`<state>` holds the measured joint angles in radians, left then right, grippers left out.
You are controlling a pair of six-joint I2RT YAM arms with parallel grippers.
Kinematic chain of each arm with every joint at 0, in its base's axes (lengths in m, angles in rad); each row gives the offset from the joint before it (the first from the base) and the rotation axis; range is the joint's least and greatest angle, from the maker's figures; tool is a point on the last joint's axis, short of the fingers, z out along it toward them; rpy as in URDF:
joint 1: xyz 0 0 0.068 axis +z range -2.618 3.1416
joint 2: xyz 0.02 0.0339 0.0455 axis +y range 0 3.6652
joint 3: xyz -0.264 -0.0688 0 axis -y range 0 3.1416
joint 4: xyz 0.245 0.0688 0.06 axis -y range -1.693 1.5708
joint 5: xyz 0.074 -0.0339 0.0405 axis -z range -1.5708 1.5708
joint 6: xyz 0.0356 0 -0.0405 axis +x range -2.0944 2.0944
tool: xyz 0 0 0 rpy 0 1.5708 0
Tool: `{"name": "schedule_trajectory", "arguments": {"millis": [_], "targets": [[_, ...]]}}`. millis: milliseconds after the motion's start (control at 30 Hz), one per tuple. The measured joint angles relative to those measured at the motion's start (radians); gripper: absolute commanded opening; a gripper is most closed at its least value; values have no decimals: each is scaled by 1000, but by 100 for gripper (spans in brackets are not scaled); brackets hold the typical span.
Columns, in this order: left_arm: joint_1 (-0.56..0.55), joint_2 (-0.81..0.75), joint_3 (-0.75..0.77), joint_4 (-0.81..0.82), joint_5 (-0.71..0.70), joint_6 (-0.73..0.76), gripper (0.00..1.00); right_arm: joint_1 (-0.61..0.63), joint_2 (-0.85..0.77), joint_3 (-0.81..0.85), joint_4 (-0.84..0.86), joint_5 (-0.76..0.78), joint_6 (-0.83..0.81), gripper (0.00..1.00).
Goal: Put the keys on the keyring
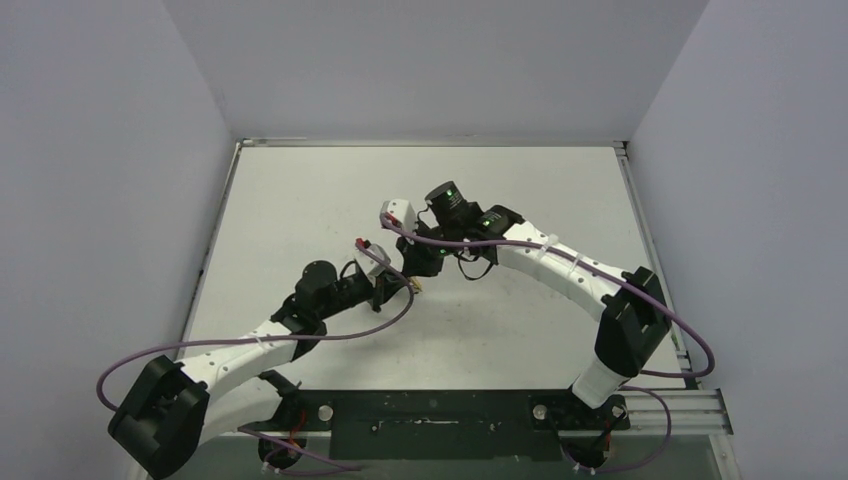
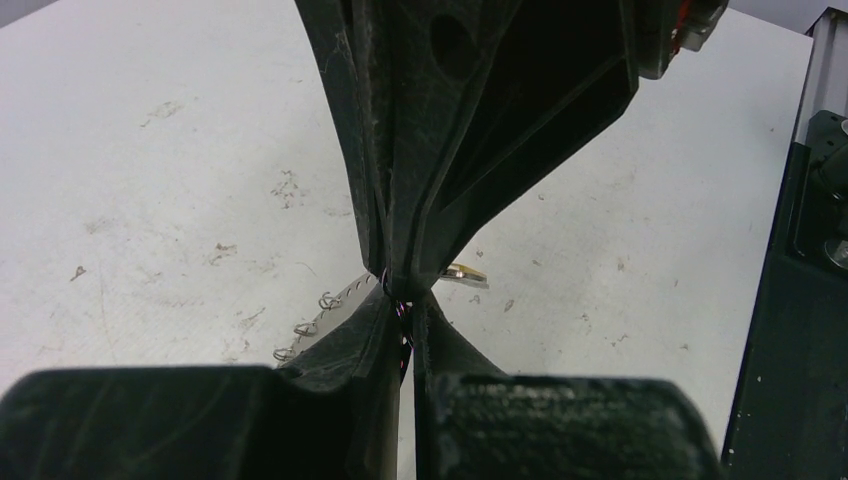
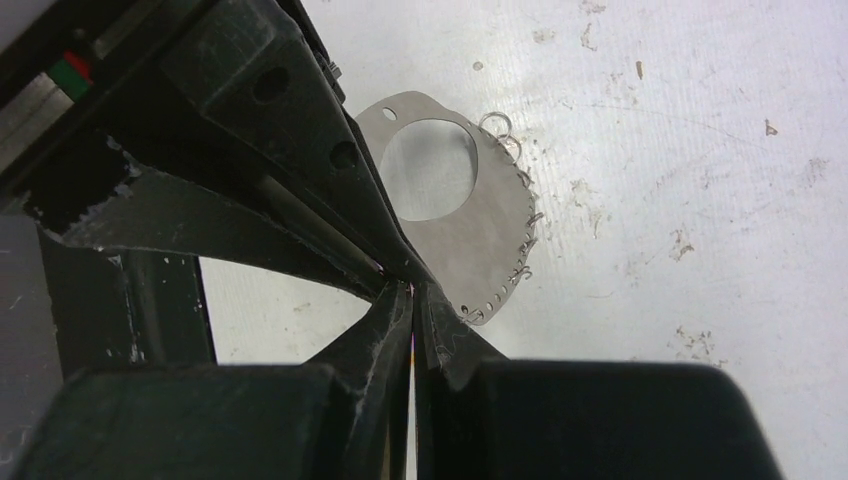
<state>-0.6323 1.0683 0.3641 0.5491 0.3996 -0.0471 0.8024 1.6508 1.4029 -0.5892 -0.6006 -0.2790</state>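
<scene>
Both grippers meet tip to tip over the middle of the table. My left gripper [image 1: 405, 287] [image 2: 405, 305] is shut, with a thin dark sliver showing between its pads; I cannot make out what it is. My right gripper [image 1: 413, 268] [image 3: 412, 292] is shut too, and its pinch is hidden. The keyring [image 3: 490, 230] [image 2: 335, 305] is a flat silvery piece with a large hole and small wire rings along its edge. It runs under both sets of tips. A yellowish key [image 2: 466, 272] pokes out beside the right fingers [image 2: 440, 150]. No black-headed key shows.
A black mounting rail [image 1: 430, 425] runs along the near edge, and its dark frame [image 2: 790, 300] fills the right side of the left wrist view. Purple cables [image 1: 330, 338] loop off both arms. Grey walls enclose the white table [image 1: 300, 200] on three sides.
</scene>
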Motion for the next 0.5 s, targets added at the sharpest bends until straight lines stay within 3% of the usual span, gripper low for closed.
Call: {"name": "schedule_trajectory", "arguments": {"millis": [333,500], "targets": [[0,-95,-42,25,-19,13,0,-85,0,-38,69,-198,75,0],[-3,-119,-61,38,-14,27,0,-107,0,-71,104,-286,82,13]]}}
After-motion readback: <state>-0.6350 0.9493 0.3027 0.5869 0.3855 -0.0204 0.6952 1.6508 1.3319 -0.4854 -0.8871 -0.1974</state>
